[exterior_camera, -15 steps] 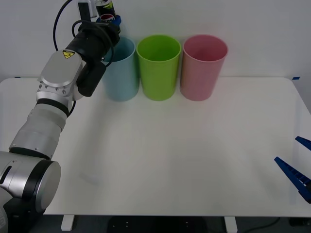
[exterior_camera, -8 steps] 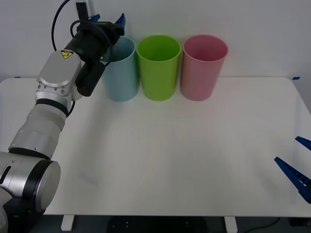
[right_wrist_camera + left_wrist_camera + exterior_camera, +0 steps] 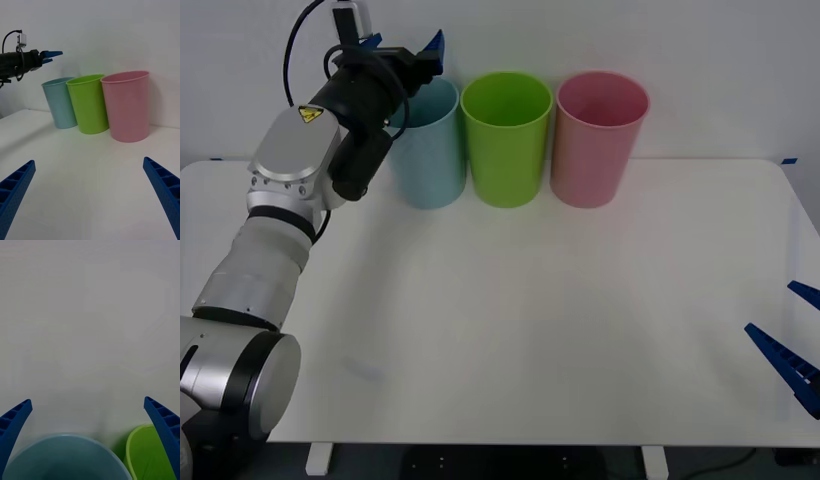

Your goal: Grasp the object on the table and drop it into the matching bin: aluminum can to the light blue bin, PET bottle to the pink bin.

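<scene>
Left gripper is up above the light blue bin, fingers spread wide with nothing between them. The can can't be seen anywhere. Next along are the lime green bin and pink bin. Right gripper hangs spread over the desk's right edge.

Three smooth plastic bins, blue, green and pink (faintly glossy), on a smooth matt white table; ribbed blue plastic fingers.
</scene>
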`<action>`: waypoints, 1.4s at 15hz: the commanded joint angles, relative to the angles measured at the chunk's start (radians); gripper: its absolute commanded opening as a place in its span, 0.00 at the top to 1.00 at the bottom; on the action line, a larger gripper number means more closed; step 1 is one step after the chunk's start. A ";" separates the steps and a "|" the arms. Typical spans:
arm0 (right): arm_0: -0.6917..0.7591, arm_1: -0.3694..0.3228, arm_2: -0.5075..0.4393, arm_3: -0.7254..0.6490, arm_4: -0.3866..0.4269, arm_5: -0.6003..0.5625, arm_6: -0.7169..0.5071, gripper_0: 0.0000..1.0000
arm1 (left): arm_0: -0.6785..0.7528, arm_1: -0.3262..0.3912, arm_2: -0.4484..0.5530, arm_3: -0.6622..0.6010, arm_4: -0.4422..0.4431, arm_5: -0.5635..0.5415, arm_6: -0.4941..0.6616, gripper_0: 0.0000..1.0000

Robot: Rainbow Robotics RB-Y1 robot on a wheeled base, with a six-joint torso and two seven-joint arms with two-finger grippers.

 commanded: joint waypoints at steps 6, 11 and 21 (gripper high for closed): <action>0.000 0.000 0.000 0.000 0.000 0.000 0.000 0.00 | 0.204 0.112 -0.091 -0.245 0.257 -0.072 -0.023 0.00; 0.000 0.000 0.000 0.000 0.000 0.000 0.000 0.00 | 0.339 0.185 -0.091 -0.376 0.349 -0.205 -0.046 0.00; 0.000 0.000 0.000 0.000 0.000 0.000 0.000 0.00 | 0.604 0.321 0.061 -0.529 0.411 -0.541 -0.075 0.00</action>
